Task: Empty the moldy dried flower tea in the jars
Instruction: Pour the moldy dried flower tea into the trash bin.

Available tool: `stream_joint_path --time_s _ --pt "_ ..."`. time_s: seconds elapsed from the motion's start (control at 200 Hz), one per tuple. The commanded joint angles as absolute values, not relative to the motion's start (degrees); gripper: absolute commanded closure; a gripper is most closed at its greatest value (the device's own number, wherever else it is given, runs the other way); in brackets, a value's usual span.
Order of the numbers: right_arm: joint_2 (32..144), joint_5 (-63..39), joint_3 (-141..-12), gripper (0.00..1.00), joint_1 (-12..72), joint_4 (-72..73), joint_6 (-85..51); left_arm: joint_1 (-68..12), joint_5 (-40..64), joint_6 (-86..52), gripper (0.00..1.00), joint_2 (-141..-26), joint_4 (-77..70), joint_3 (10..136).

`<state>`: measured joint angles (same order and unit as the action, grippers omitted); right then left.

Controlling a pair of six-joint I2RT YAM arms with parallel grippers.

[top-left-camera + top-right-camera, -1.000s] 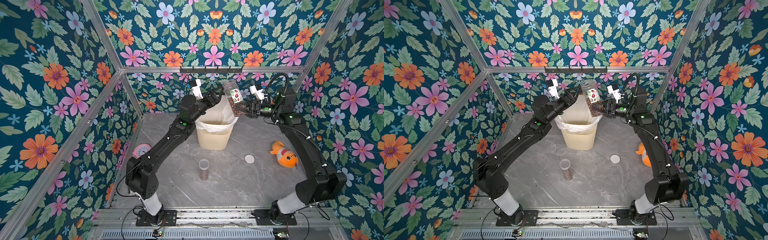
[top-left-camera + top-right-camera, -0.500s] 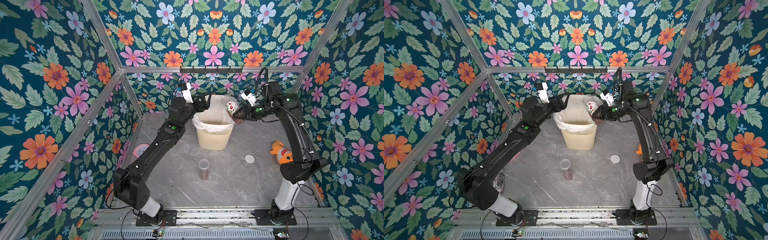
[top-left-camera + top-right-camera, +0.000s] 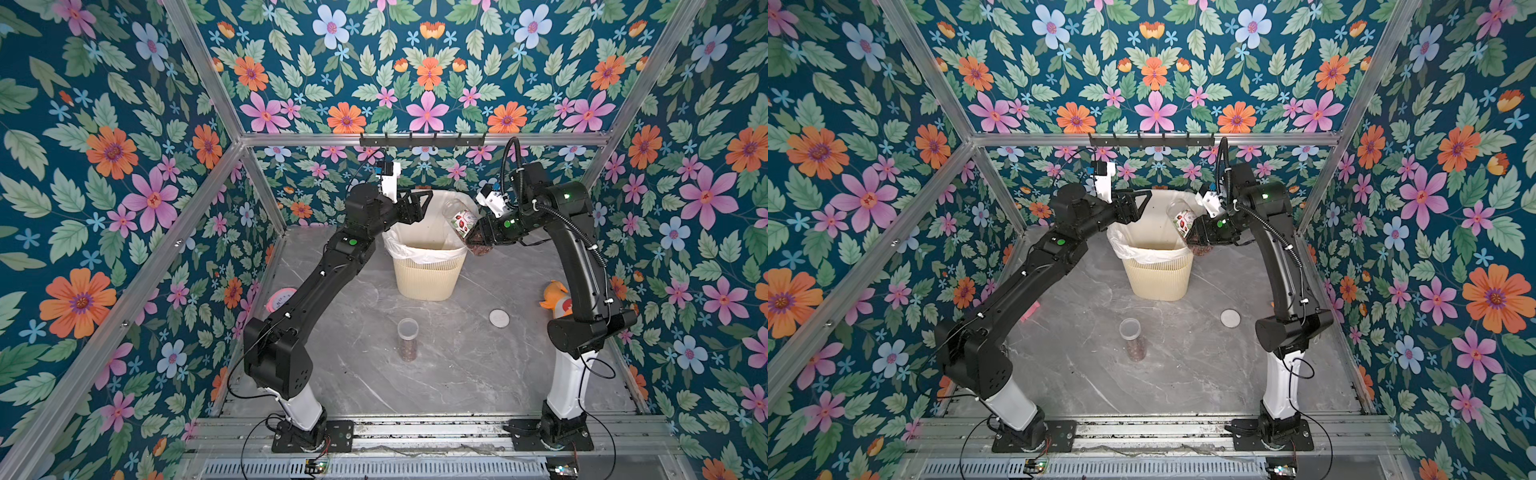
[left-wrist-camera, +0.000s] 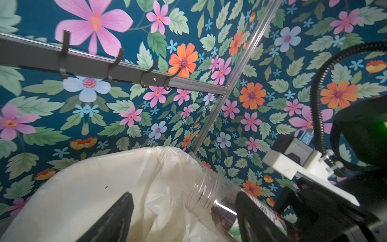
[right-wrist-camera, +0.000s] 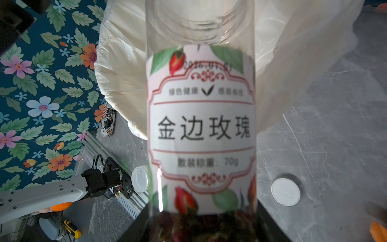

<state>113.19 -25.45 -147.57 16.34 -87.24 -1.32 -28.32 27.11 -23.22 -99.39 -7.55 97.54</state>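
While the reddish-brown tea (image 3: pixel 480 248) is lying heaped at the base end of the labelled jar (image 3: pixel 462 219), the jar is tilting with its lidless threaded mouth pointing toward the bag (image 3: pixel 401 249) lining the bin (image 3: pixel 428 282). The mouth is sitting above the bin's right rim in both top views. The neck is showing clear in the left wrist view, with tea only in the lower part. The right wrist view is filling with the jar's pink-and-white label, dark buds under it.

The right gripper (image 3: pixel 473 237) is clamping the labelled jar near its base, fingers closed on both sides of it.

The left gripper (image 3: pixel 417 204) is hanging at the bin's left rim, well apart from the jar. Its jaws are standing wide and are holding nothing.

The narrow jar (image 3: pixel 408 340) is standing upright on the counter (image 3: pixel 457 374), in front of the bin and between the two arms. A low layer of tea is showing in its bottom. Whether its clear lid is on, I cannot tell.

The white lid (image 3: pixel 499 318) is lying flat on the counter, right of the narrow jar and apart from it.

An orange toy (image 3: pixel 555 293) is lying by the right wall, partly behind the right arm. A pink disc (image 3: pixel 280 299) is lying by the left wall. A printed can (image 5: pixel 107 122) is standing near the left arm's base, against the wall.
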Motion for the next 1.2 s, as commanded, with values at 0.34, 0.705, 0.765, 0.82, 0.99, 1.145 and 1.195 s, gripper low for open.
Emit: stream_joint_path --time_s 0.34,0.705,0.765,0.82,0.99,1.145,1.195 --pt "110.72 -27.98 -143.28 0.65 17.01 -87.12 3.11 -26.94 52.30 -27.03 0.41 -114.68 4.51 118.63" --pt "106.73 -28.05 -136.11 0.65 17.45 -82.20 11.42 -23.84 63.99 -33.64 0.48 -117.71 7.21 120.75" --pt "106.81 -28.75 -136.09 0.65 17.49 -82.52 13.12 -23.84 66.25 -34.34 0.49 -118.41 7.12 121.17" --pt "107.11 -29.13 -136.12 0.65 17.50 -82.62 14.15 -23.74 67.85 -34.30 0.51 -118.72 7.33 121.06" --pt "109.14 -29.80 -138.79 0.65 17.48 -83.83 15.45 -23.65 70.20 -33.73 0.54 -117.41 6.52 119.03" --pt "111.15 -29.80 -141.40 0.65 17.49 -85.80 16.74 -23.58 71.51 -35.15 0.58 -116.61 3.96 117.21" --pt "111.68 -29.71 -141.98 0.65 17.45 -86.21 16.63 -23.56 71.54 -35.26 0.60 -116.72 4.03 117.10"
